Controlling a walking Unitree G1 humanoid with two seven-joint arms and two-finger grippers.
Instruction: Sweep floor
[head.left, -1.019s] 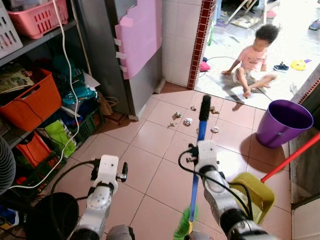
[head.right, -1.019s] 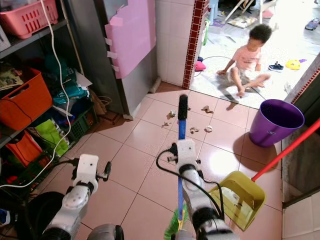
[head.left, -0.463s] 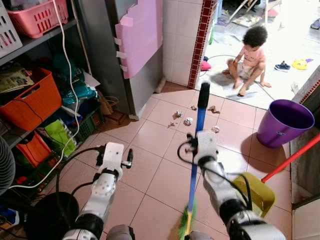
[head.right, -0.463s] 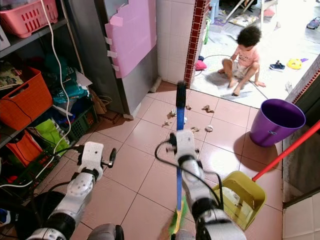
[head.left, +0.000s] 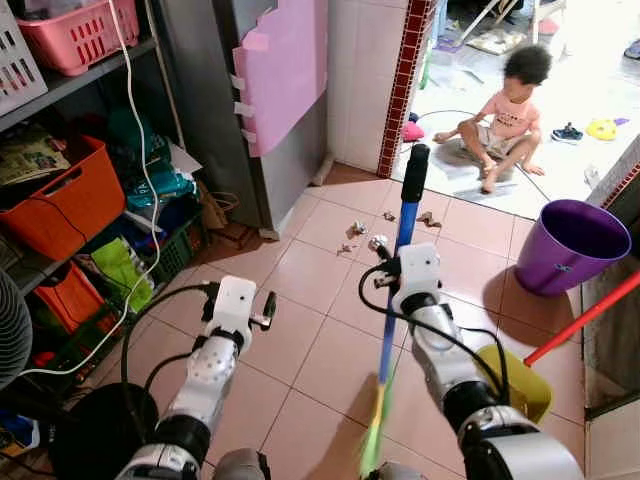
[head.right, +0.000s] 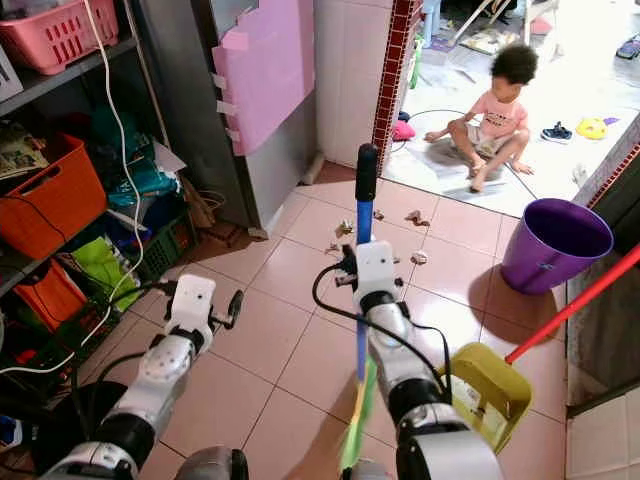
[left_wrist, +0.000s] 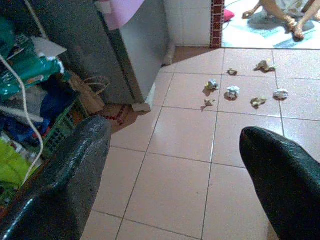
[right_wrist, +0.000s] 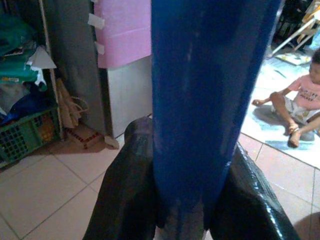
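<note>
Reaching forward, the right gripper (right_wrist: 187, 200) was clamped on the blue broom handle (head.left: 403, 238), which stood nearly upright beside the yellow dustpan (head.left: 513, 377). The left gripper (left_wrist: 175, 170) was extended left of the broom, fingers apart, over the floor tiles (head.left: 305, 275).

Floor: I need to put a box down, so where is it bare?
Bare tiles lie between the left claw and the broom. Crowded: paper scraps ahead, the purple bucket and yellow dustpan on the right, shelf clutter left.
</note>
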